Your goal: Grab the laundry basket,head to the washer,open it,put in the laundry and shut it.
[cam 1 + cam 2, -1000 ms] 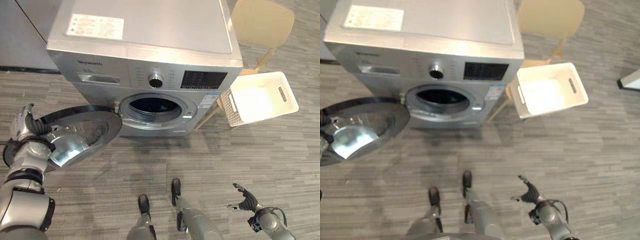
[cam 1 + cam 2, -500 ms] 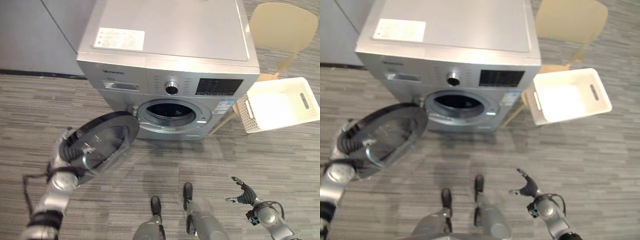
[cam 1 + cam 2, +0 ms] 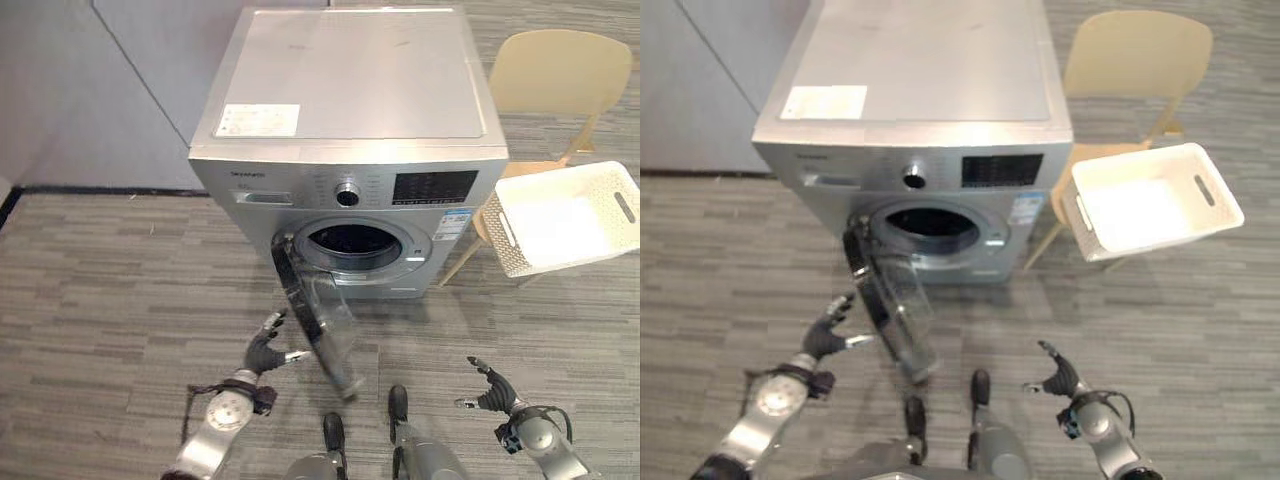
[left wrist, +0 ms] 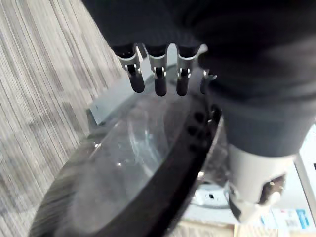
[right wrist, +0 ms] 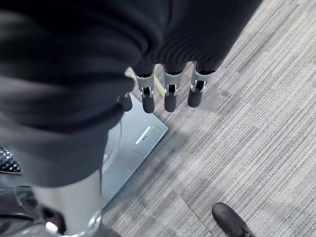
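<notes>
Left hand (image 3: 262, 352): fingers (image 4: 157, 79) straight and spread, holding nothing, just beside the outer face of the door.
Right hand (image 3: 489, 394): low at the robot's right, fingers (image 5: 170, 96) relaxed and apart, empty, over the floor (image 3: 120, 290).
Door (image 3: 318, 322): round glass, hinged at the left of the drum mouth, swung half shut, edge-on to the head camera.
Washer (image 3: 350, 110): silver front-loader, drum mouth facing the robot; white sticker on its lid (print too small to read).
Laundry basket (image 3: 560, 217): white, upright, on the chair (image 3: 560, 75) right of the washer, long axis left-right.

Your left hand (image 4: 163, 74): fingers straight, hovering just above washer door (image 4: 143, 168) rim/glass; contact unclear.
</notes>
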Motion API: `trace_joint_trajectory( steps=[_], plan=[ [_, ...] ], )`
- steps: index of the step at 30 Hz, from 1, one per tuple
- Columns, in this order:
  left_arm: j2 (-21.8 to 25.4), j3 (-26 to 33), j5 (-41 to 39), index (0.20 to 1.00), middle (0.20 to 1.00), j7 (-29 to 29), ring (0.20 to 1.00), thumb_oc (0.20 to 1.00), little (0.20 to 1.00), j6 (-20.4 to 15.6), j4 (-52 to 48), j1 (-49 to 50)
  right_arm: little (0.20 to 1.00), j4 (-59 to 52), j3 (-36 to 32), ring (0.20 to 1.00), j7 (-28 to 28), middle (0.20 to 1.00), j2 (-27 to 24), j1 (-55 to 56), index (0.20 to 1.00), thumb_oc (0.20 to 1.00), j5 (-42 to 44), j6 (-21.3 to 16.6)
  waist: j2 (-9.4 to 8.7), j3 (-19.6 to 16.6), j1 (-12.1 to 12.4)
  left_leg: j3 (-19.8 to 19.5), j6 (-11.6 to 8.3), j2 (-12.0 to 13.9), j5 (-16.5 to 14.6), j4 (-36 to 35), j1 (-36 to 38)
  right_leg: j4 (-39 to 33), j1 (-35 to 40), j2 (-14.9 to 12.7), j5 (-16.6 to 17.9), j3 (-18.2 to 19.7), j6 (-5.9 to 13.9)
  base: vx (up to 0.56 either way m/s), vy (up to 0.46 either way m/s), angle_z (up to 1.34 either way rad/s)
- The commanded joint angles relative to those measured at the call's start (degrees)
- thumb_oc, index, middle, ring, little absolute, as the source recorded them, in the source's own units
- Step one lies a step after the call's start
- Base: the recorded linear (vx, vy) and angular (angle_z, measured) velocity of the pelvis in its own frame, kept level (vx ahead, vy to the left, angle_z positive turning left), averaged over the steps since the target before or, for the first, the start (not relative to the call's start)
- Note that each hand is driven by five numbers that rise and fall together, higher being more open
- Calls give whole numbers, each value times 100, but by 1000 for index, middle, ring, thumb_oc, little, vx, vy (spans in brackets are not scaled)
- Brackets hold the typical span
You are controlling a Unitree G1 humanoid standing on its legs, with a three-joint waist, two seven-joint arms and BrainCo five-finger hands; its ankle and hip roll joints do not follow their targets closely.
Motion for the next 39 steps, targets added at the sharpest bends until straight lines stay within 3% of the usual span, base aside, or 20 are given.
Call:
trace_joint_trajectory(
  steps=[1, 4, 6, 8, 11, 16, 22, 25, 27, 29, 33, 34, 39],
  plan=[
    [-488, -188, 422, 1000, 1000, 596, 1000, 1000, 1000, -70, 1221, -1488, 1000, -165, 254, 1000, -179, 1000, -103, -249, 1000, 1000, -119, -21, -186, 39, -414, -146, -47, -83, -98, 128, -470, 666, -11, -206, -856, 132, 453, -128, 6, -29],
    [-447, -456, 467, 1000, 1000, 996, 1000, 1000, 1000, -39, 2318, -2944, 1000, -301, 511, 1000, -283, 1000, -284, -557, 1000, 1000, -39, -29, -256, 138, -714, 51, -53, -21, 4, 90, -808, 718, -457, -123, -738, 391, 444, -106, 17, -41],
    [196, -702, 678, 1000, 1000, 1259, 1000, 1000, 1000, 62, 3596, -4692, 1000, -520, 722, 1000, -310, 1000, -504, -791, 1000, 1000, 109, -131, -338, 202, -996, 240, -73, 42, 130, 31, -1140, 703, -857, -38, -574, 571, 482, -105, -3, -85],
    [876, -944, 1023, 1000, 1000, 1450, 1000, 1000, 1000, 145, 4189, -5944, 1000, -783, 762, 1000, -304, 1000, -634, -823, 1000, 1000, 312, -328, -385, 235, -1166, 259, -104, 73, 221, -8, -1404, 655, -1117, -28, -456, 628, 529, -63, -23, -78],
    [1272, -1238, 1692, 1000, 1000, 1704, 1000, 1000, 1000, 298, 4343, -6595, 1000, -896, 665, 1000, -337, 1000, -641, -766, 1000, 1000, 420, -501, -365, 295, -1156, 198, -117, 76, 277, -29, -1564, 612, -1271, -68, -403, 606, 548, -24, -27, -21],
    [1497, -1326, 1920, 1000, 1000, 1830, 1000, 1000, 1000, 282, 4228, -6715, 1000, -782, 605, 1000, -342, 1000, -630, -635, 1000, 1000, 462, -600, -297, 310, -1088, 82, -154, 26, 283, -29, -1640, 544, -1287, -136, -395, 510, 567, 4, -16, 5],
    [1377, -810, 1743, 1000, 1000, 1963, 1000, 1000, 1000, 109, 3159, -5587, 1000, -640, 519, 1000, -366, 1000, -515, -368, 1000, 1000, 354, -577, -263, 160, -910, -40, -174, -11, 225, -29, -1448, 468, -1042, -152, -458, 400, 546, 28, -29, 10],
    [829, -112, 1453, 1000, 1000, 1847, 1000, 1000, 1000, -110, 1429, -3420, 1000, -438, 308, 1000, -448, 1000, -285, -196, 1000, 1000, 162, -401, -256, 33, -655, -166, -173, -43, 103, -29, -968, 434, -472, -136, -622, 269, 498, 111, -57, 15],
    [730, 37, 1401, 1000, 1000, 1745, 1000, 1000, 1000, -158, 1077, -2865, 1000, -395, 227, 1000, -455, 1000, -258, -147, 1000, 1000, 99, -359, -260, -21, -599, -188, -171, -59, 92, -29, -873, 407, -348, -124, -637, 241, 486, 98, -28, 20],
    [404, 393, 1088, 1000, 1000, 1425, 1000, 1000, 1000, -310, 426, -1498, 1000, -129, 10, 1000, -485, 1000, -132, -92, 1000, 1000, 1, -223, -235, -130, -419, -252, -165, -77, 44, -29, -597, 374, -11, -120, -725, 160, 454, 90, -18, 27],
    [204, 708, 652, 1000, 1000, 1099, 1000, 1000, 1000, -348, 280, -414, 1000, 172, -149, 1000, -467, 1000, -25, -48, 1000, 1000, -42, -132, -218, -282, -299, -348, -157, -112, 30, -29, -333, 331, 316, -115, -771, 55, 425, 64, -22, 24],
    [50, 912, 472, 1000, 1000, 882, 1000, 1000, 1000, -299, 541, 157, 1000, 360, -239, 1000, -444, 1000, 57, -78, 1000, 1000, -61, -84, -204, -394, -203, -397, -144, -128, 18, -29, -196, 315, 468, -104, -800, 10, 411, 46, -10, 24],
    [-228, 1254, 239, 1000, 1000, 635, 1000, 1000, 1000, -165, 1437, 815, 1000, 708, -404, 1000, -410, 1000, 202, -76, 1000, 1000, 86, -39, -205, -574, -81, -489, -132, -150, -7, -29, 66, 312, 762, -105, -874, -80, 391, 36, 0, 17]
  ],
)
